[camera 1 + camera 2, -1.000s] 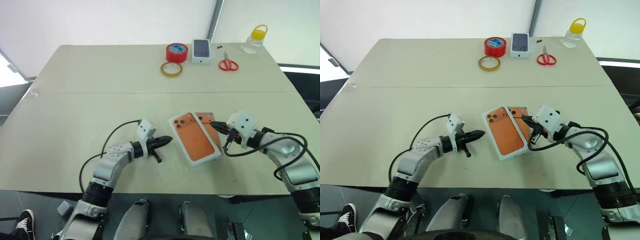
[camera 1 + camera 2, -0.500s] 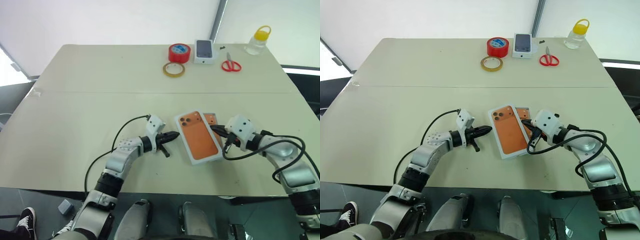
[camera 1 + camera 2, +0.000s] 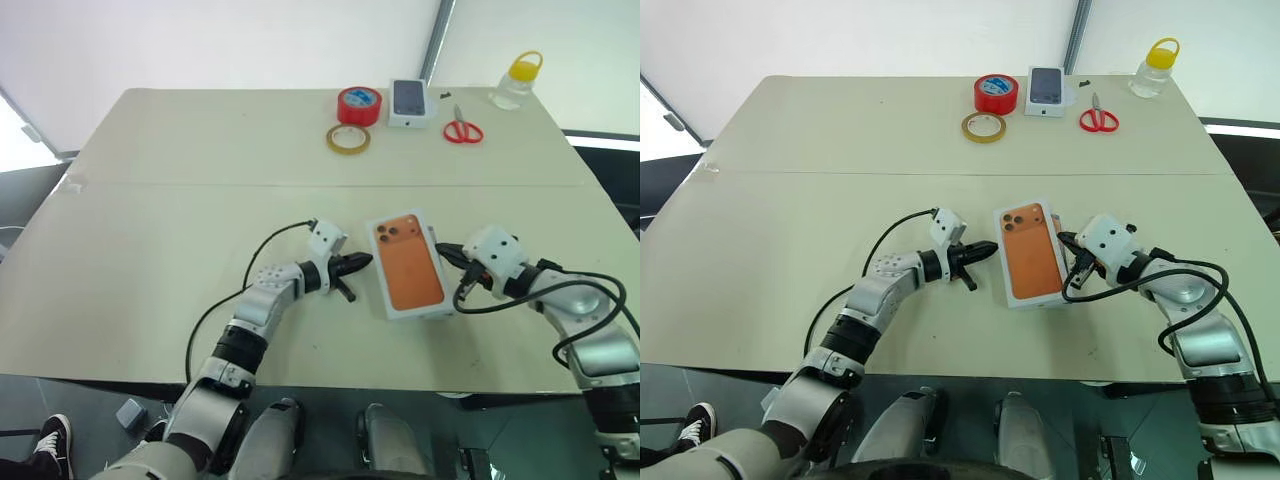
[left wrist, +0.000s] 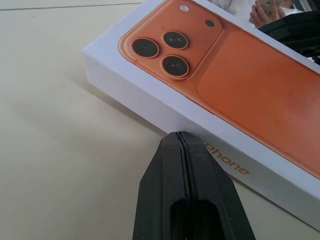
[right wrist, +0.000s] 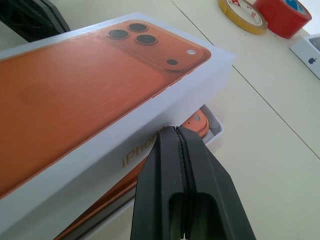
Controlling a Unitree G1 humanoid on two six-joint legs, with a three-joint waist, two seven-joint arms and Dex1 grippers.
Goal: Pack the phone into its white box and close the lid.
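Flanking the lid [image 3: 410, 268] over the phone [image 5: 192, 122]: left gripper [image 3: 365, 262] and right gripper [image 3: 443, 250], both closed, empty

The lid [image 4: 240, 90] looks like smooth white cardboard with a glossy orange print; the table [image 3: 150, 230] is matt.

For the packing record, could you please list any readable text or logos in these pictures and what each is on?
"iPho", partly hidden: lid, side wall, behind the right gripper.
"phone", start hidden: same lid's other side, behind the left gripper.
Apple logo: small white box.
Red tape roll top print: unreadable.
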